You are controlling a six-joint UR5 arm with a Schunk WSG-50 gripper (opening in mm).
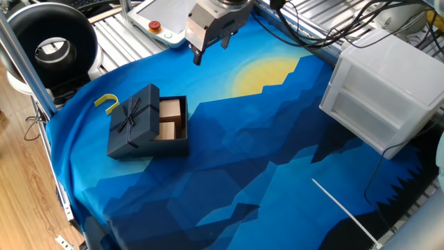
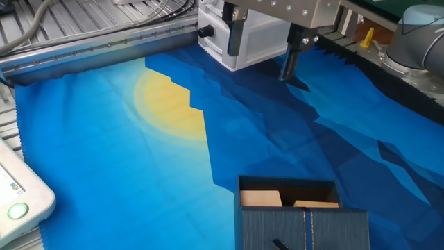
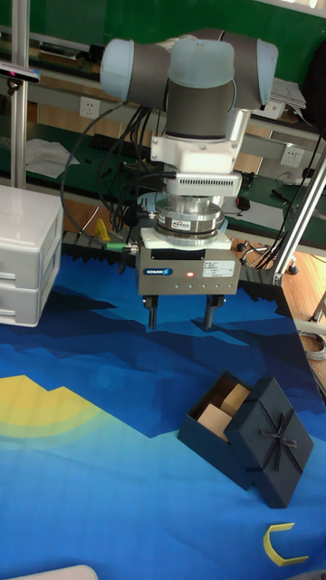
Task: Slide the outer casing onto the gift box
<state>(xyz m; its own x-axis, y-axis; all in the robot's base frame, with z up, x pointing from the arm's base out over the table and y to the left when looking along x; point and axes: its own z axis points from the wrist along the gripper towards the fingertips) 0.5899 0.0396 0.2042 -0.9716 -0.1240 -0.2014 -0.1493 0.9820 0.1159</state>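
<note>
In one fixed view I saw my silver two-finger gripper [image 1: 209, 51] at the upper centre with fingers spread and empty, well apart from the square navy textured outer casing with a ribbon bow [image 1: 133, 119] at the left, which sat askew over part of the shallow navy gift box with tan cardboard compartments [image 1: 173, 119], a small yellow hook [image 1: 107, 102] just beside it. In the other fixed view the gripper [image 2: 261, 57] hung at the top before the large white plastic drawer unit [image 2: 246, 38], the box [image 2: 288, 196] at the bottom edge. In the tall view the gripper [image 3: 180, 319] hovered above the blue printed cloth [image 3: 100, 435], upper left of the casing [image 3: 274, 440].
</note>
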